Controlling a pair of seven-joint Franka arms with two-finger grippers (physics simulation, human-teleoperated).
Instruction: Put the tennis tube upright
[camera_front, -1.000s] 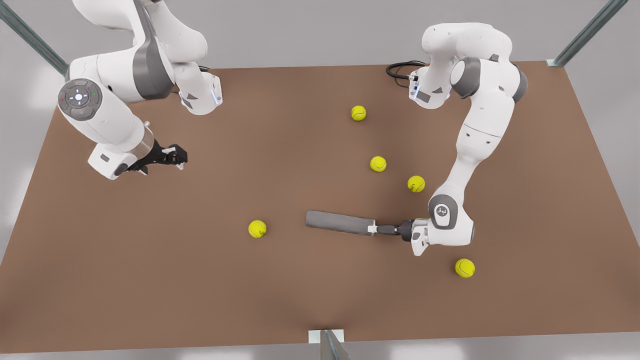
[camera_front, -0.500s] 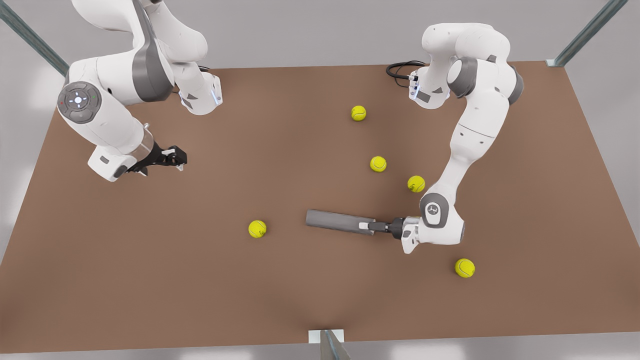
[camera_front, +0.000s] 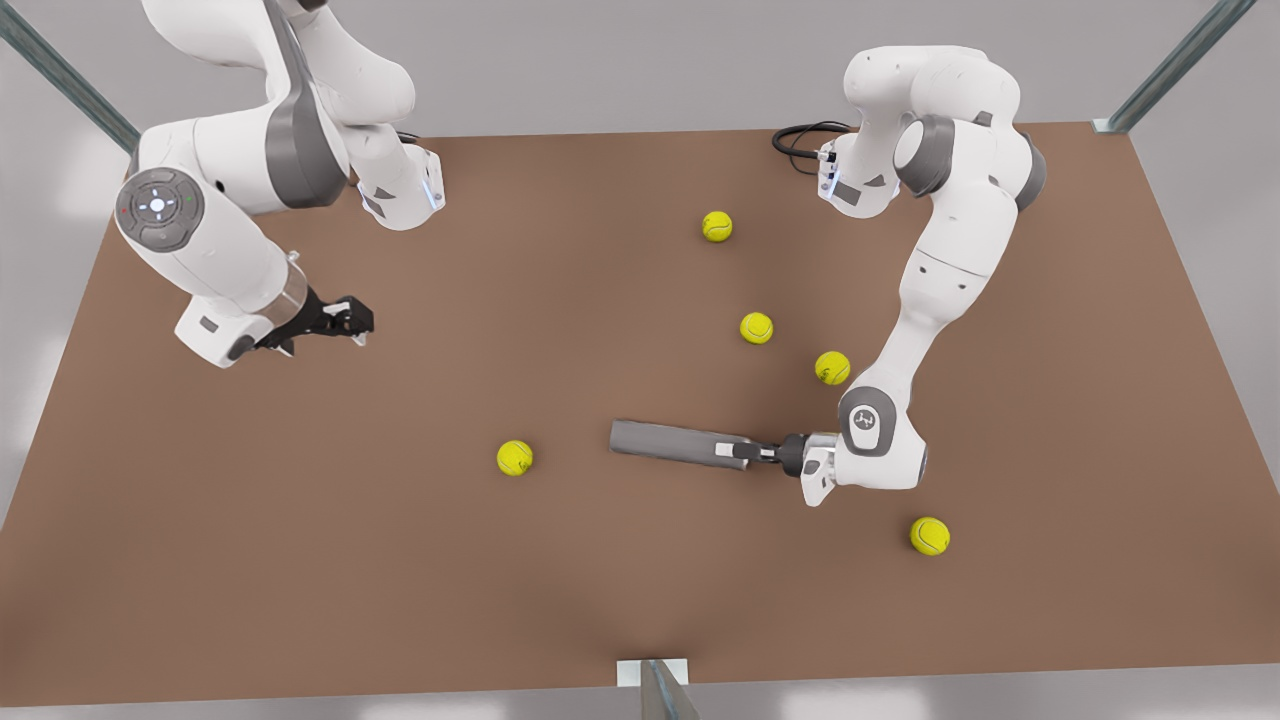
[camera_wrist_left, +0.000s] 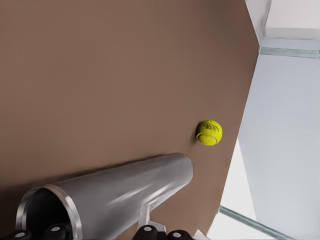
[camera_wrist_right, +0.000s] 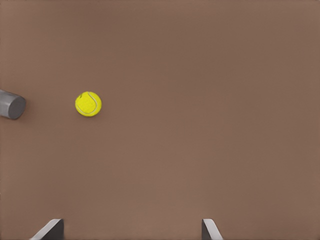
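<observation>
Tennis tube lying flat, not yet raised.
The brown tabletop (camera_front: 300, 560) carries the grey tennis tube (camera_front: 670, 443), on its side near the middle; standing it up is all left to do. The left pincer (camera_front: 745, 455) is at its hollow end, one finger apparently inside the rim and one outside; whether it is clenched I cannot tell. The right pincer (camera_front: 345, 318) waits released, well apart. The tube's mouth looks empty; a tennis ball (camera_front: 514, 458) lies loose nearby.

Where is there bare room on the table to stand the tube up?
Bare patches: between the right hand, the lone ball and the tube; also along the table's near edge. Crowded: the balls by the left hand.
</observation>
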